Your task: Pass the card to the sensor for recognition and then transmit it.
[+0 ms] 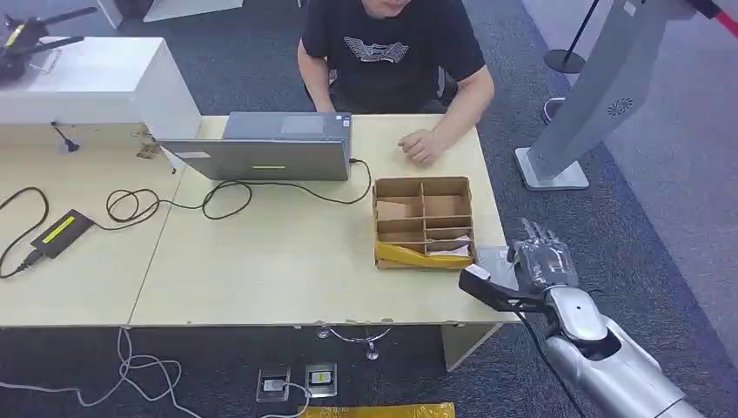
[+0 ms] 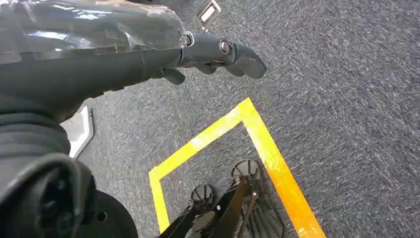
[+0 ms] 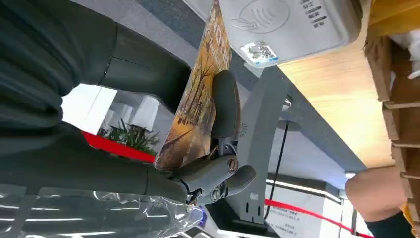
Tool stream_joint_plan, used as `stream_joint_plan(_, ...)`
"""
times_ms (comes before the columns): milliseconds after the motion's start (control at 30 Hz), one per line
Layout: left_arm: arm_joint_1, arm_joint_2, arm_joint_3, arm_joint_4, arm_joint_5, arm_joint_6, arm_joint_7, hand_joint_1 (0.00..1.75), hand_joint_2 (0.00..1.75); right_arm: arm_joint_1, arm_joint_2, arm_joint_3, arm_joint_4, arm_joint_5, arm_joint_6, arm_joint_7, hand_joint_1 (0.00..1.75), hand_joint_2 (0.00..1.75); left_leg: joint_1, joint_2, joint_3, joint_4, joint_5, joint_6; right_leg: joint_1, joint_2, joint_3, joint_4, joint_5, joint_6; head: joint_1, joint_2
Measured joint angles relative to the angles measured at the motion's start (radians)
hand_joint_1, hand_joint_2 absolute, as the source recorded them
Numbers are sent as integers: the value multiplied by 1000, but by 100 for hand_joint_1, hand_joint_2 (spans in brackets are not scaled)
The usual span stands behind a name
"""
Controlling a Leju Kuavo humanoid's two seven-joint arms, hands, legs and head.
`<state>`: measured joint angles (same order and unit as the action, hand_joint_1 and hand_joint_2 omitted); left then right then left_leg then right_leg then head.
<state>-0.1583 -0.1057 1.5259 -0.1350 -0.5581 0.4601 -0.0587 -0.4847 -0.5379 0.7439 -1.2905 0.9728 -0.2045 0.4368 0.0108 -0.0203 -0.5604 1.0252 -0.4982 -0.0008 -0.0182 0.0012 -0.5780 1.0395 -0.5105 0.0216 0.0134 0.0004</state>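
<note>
1. Card (image 3: 198, 94), printed with an orange-brown picture, sits in the right hand (image 1: 541, 261), pinched between the thick thumb (image 3: 143, 64) on one face and a dark finger (image 3: 225, 104) on the other
2. The card's far end is just beside the grey-white card reader (image 3: 287, 25), which lies on the corner of the wooden table (image 1: 287, 261); whether they touch I cannot tell
3. In the head view the right hand hovers at the table's near right corner, over the reader and just beside the cardboard box (image 1: 424, 223) with its compartments
4. The left hand (image 2: 218, 52) hangs over the grey carpet (image 2: 346, 99) near a yellow tape line (image 2: 272, 158); its fingers curl in loosely with nothing in them
5. A person in a black shirt (image 1: 392, 43) sits at the far side, one hand (image 1: 422, 145) resting on the table next to a laptop (image 1: 270, 148)
</note>
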Motion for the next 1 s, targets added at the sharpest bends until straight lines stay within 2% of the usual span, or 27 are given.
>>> stream_joint_plan(200, 0, 0, 0, 0, 0, 0, 0, 0, 0, -5, 10, 15, 17, -10, -3, 0, 175, 175, 0, 0, 0, 0, 0, 0, 0, 0, 0, 0, 0, 0, 0, 0)
stream_joint_plan(467, 0, 0, 0, 0, -10, 2, 1, 0, 0, -9, 9, 45, 74, -102, -61, 21, 175, 175, 0, 0, 0, 0, 0, 0, 0, 0, 0, 0, 0, 0, 0, 0)
stream_joint_plan(1000, 0, 0, 0, 0, -19, 0, 10, 0, 0, -32, 6, 60, 163, -192, -114, 11, 175, 175, 0, 1, 7, 0, 0, 0, 0, 1, 5, 0, 0, 0, 0, 0)
